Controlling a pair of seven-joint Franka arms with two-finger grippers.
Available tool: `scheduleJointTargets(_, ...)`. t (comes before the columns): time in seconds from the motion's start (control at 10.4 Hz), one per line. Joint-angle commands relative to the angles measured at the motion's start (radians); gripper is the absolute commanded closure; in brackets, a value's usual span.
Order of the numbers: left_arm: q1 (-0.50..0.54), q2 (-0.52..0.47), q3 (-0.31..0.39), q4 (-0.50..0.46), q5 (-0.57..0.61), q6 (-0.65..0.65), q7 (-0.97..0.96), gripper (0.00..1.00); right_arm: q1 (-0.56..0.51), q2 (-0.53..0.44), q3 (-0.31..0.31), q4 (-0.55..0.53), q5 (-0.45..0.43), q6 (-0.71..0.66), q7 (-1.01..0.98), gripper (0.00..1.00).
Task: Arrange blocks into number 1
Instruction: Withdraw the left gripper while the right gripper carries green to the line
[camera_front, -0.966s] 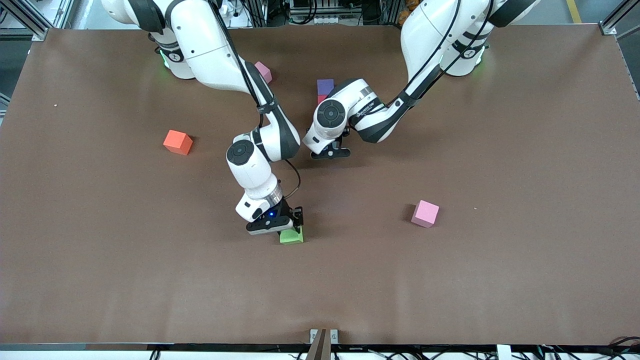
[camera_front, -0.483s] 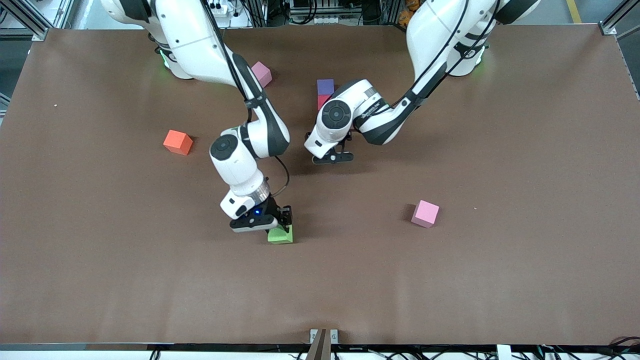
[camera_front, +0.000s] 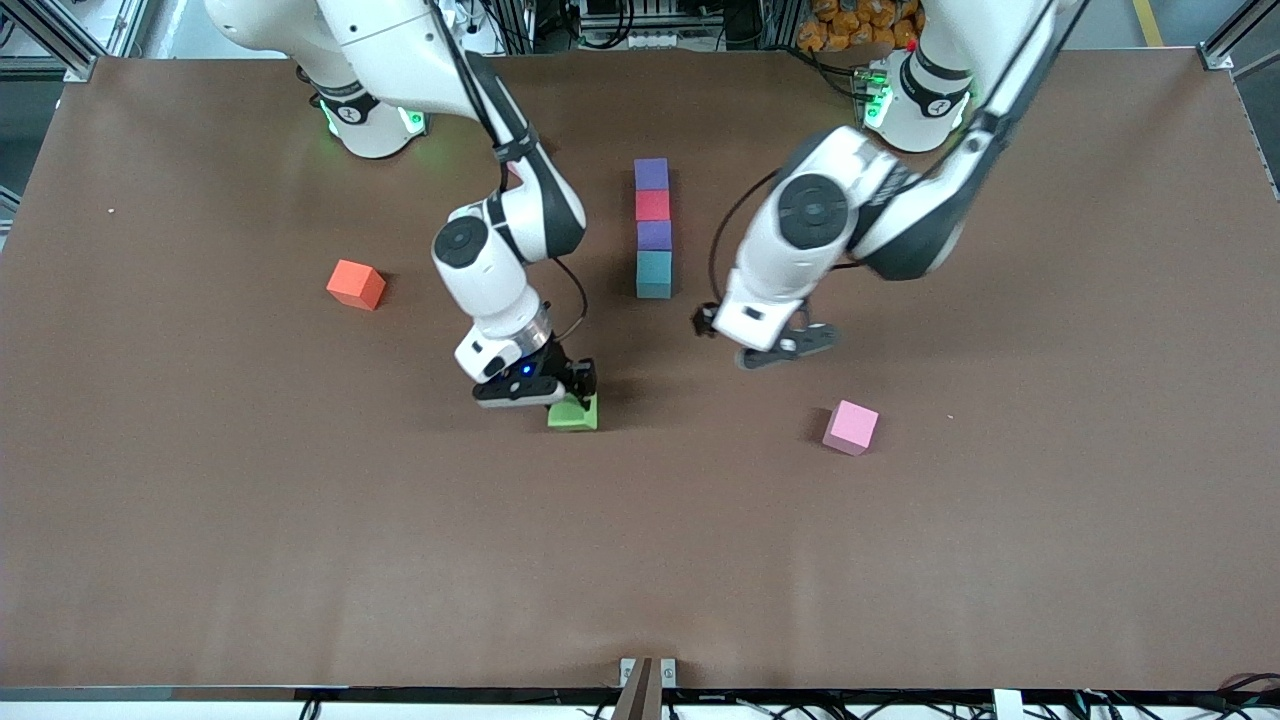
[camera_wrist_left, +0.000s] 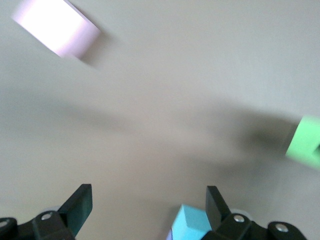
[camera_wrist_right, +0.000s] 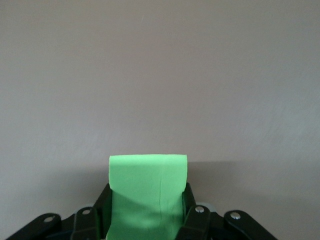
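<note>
Four blocks lie in one column mid-table: purple (camera_front: 651, 173) farthest from the front camera, then red (camera_front: 653, 205), a second purple (camera_front: 654, 235) and light blue (camera_front: 654, 274) nearest. My right gripper (camera_front: 560, 395) is shut on the green block (camera_front: 574, 412), low over the table and nearer to the camera than the column. The right wrist view shows the green block (camera_wrist_right: 148, 192) squeezed between both fingers. My left gripper (camera_front: 775, 345) hangs open and holds nothing, between the column and a pink cube. The left wrist view shows the light blue block (camera_wrist_left: 192, 223) by one finger and the green block (camera_wrist_left: 305, 141) farther off.
An orange cube (camera_front: 355, 284) sits toward the right arm's end of the table. A pink cube (camera_front: 851, 427) lies toward the left arm's end, nearer to the camera than the left gripper, and appears as the pink cube (camera_wrist_left: 56, 27) in the left wrist view.
The left gripper opened and drew away from the column toward the pink cube, uncovering the second purple and light blue blocks. The right gripper carried the green block toward the column.
</note>
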Motion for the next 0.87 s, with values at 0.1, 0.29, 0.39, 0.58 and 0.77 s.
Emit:
scheduleJointTargets(0.1, 0.110, -0.146, 0.062, -0.034, 0.006, -0.053, 0.015, 0.00, 0.178, -0.037, -0.034, -0.049, 0.012, 0.000, 0.228, 0.52)
scheduleJointTargets(0.29, 0.180, -0.180, 0.065, -0.034, 0.004, -0.074, 0.171, 0.00, 0.203, -0.063, -0.035, -0.052, -0.021, -0.065, 0.233, 0.52)
scheduleJointTargets(0.39, 0.226, -0.203, 0.067, -0.034, 0.001, -0.074, 0.252, 0.00, 0.206, -0.078, -0.035, -0.049, -0.131, -0.137, 0.238, 0.51)
scheduleJointTargets(0.58, 0.257, -0.249, 0.068, -0.031, -0.022, -0.082, 0.314, 0.00, 0.207, -0.076, -0.034, 0.008, -0.431, -0.324, 0.439, 0.51)
scheduleJointTargets(0.77, 0.257, -0.285, 0.081, 0.000, -0.014, -0.123, 0.386, 0.00, 0.209, -0.074, -0.029, 0.026, -0.509, -0.368, 0.534, 0.51)
